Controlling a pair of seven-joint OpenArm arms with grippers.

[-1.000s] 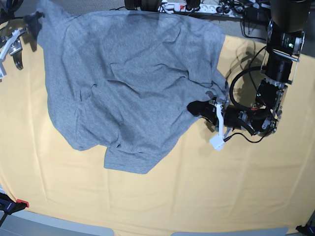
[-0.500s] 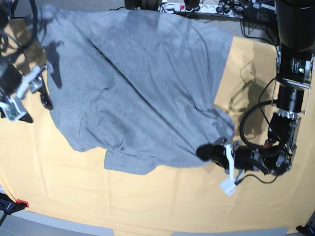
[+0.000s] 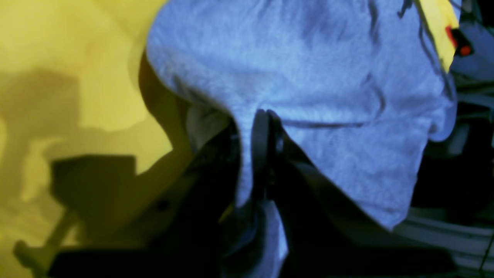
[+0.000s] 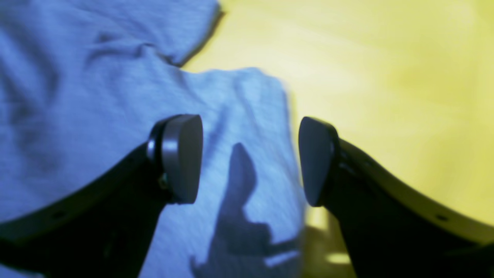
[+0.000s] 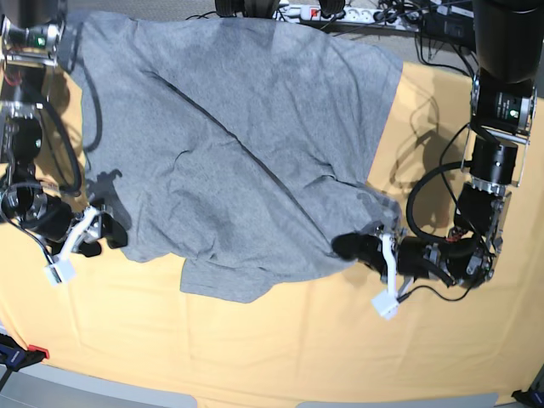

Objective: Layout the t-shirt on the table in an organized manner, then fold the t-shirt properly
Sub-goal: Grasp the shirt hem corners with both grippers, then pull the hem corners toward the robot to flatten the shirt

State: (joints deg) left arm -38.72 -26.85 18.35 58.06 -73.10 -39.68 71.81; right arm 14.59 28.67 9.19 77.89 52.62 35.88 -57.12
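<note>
The t-shirt point(image 5: 229, 153) is only partly spread, pinched by the left gripper point(image 5: 350, 246), right gripper point(image 4: 251, 158) spread; folding remains.

Bright, even base view; both wrist views blurred, blue-tinted, with hard shadows.

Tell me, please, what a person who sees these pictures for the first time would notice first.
First is the big grey t-shirt, crumpled and spread over the far half of the pale orange-yellow table. Next, the left gripper at the shirt's near right corner, shut on a pinch of fabric, which the left wrist view confirms. Last, the right gripper with its jaws open over the shirt's left edge, holding nothing.
</note>
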